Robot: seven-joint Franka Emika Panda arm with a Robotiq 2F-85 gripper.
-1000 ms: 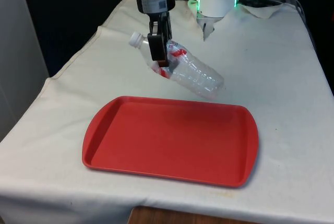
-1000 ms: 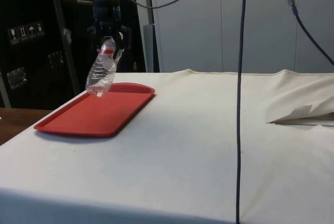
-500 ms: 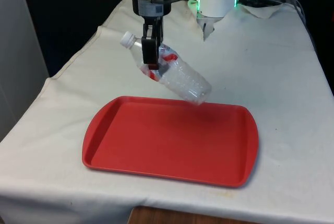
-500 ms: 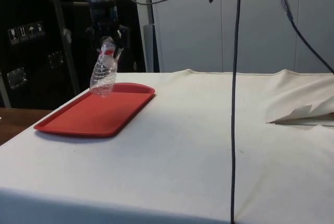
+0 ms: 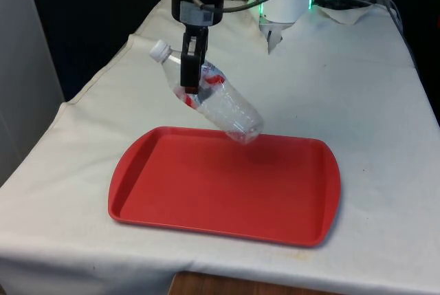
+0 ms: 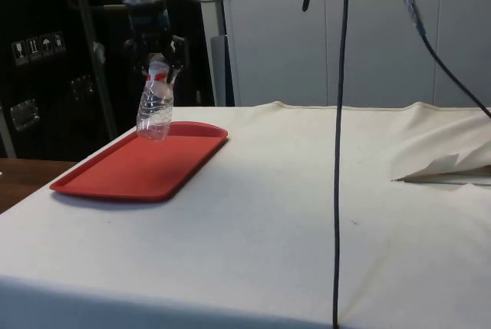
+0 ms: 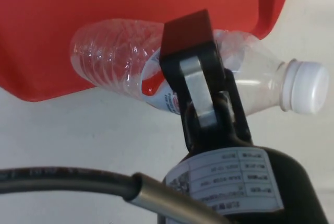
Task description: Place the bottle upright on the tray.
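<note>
Pincer (image 5: 192,68) fingers are squeezing the clear plastic bottle (image 5: 218,104) near its red label, holding it up in the air. Its white cap (image 5: 159,49) is sticking out to one side of the pincer, higher up, and its bottom end is pointing down on the other side, so the bottle is tilting. Below the pincer, the red tray (image 5: 172,192) is lying flat on the counter (image 5: 371,102) with its white cloth. The bottle's low end is hanging over the tray's far edge, not touching it in the side view (image 6: 155,110).
</note>
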